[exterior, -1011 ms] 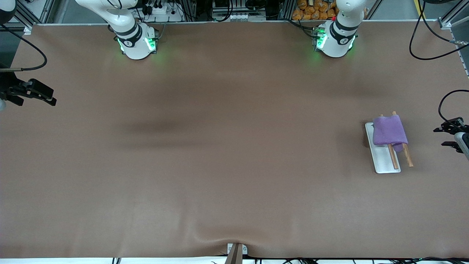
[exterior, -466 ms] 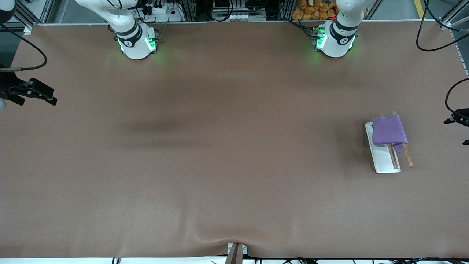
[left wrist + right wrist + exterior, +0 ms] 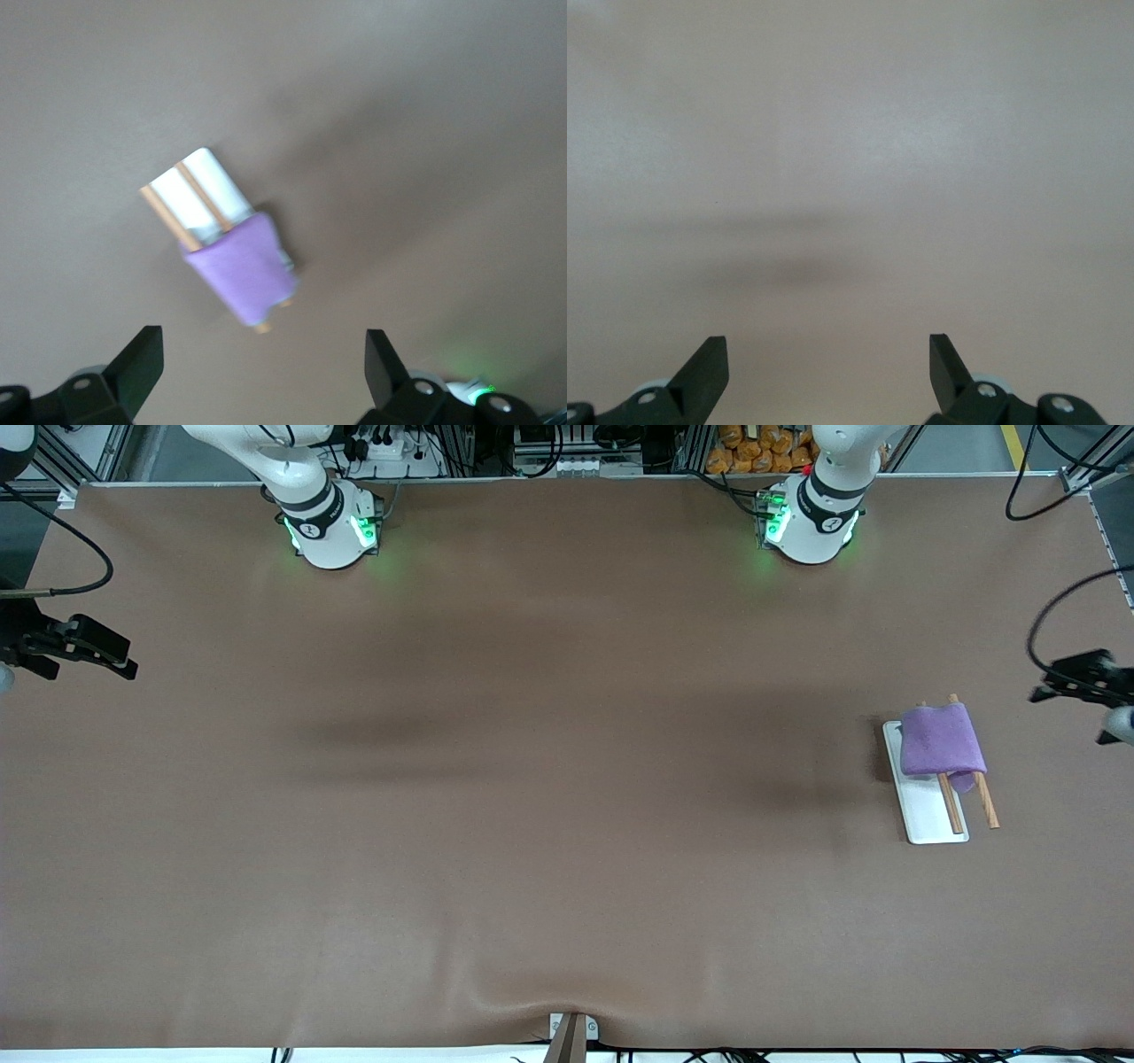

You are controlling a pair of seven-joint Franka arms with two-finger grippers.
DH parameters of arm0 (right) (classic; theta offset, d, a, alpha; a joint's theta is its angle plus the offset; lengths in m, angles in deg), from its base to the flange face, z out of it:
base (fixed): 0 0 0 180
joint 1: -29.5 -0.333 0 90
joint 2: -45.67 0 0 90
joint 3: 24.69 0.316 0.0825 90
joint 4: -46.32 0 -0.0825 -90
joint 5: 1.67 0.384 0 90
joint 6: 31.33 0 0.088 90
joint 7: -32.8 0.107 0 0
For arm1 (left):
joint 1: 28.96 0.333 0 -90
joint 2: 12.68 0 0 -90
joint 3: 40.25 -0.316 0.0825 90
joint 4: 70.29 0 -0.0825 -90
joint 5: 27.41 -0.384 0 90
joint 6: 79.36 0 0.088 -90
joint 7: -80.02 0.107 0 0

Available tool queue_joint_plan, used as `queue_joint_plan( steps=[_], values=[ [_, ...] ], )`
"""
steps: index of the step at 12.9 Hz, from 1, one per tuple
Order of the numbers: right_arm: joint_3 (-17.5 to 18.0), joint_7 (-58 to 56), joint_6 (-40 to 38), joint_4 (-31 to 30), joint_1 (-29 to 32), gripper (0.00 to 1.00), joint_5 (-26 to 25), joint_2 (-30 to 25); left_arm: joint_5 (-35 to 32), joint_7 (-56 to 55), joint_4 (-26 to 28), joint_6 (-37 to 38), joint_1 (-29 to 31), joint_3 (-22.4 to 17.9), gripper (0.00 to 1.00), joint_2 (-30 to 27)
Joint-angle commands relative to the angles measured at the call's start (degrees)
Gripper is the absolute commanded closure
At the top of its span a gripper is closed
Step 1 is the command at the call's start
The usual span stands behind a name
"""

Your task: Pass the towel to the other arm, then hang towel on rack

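Note:
The purple towel (image 3: 942,740) hangs draped over the two brown rods of the rack (image 3: 926,810), whose white base lies on the table at the left arm's end. The left wrist view shows the towel (image 3: 244,270) on the rack (image 3: 208,190) too. My left gripper (image 3: 1076,677) is up in the air at the edge of the front view, beside the rack, open and empty (image 3: 263,367). My right gripper (image 3: 84,654) waits at the right arm's end of the table, open and empty (image 3: 829,372), over bare table.
The brown table mat (image 3: 567,779) spreads wide between the two arms. Black cables (image 3: 1045,522) hang near the left arm's end of the table. The arm bases (image 3: 332,527) stand along the table's farthest edge from the camera.
My left gripper has moved away from the rack, out toward the frame edge and then upward in the front view. The towel stays on the rods. The right arm has not moved.

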Motion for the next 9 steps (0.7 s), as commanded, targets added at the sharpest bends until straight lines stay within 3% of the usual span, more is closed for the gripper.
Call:
queue_joint_plan(
  steps=[1,5,9],
  values=[
    [0.76,0.33,-1.0,1.39,1.11,0.0,1.07,0.57,-0.49,-13.54,0.94,1.52,0.57,6.56,0.0,-2.27],
    [0.76,0.25,-1.44,1.39,1.11,0.0,1.16,0.57,-0.66,-27.36,1.81,3.54,0.66,12.03,0.0,-5.16],
    [0.76,0.25,-1.44,1.39,1.11,0.0,1.07,0.57,-0.23,-32.3,3.57,3.19,0.84,12.65,0.0,-8.33]
  ],
)
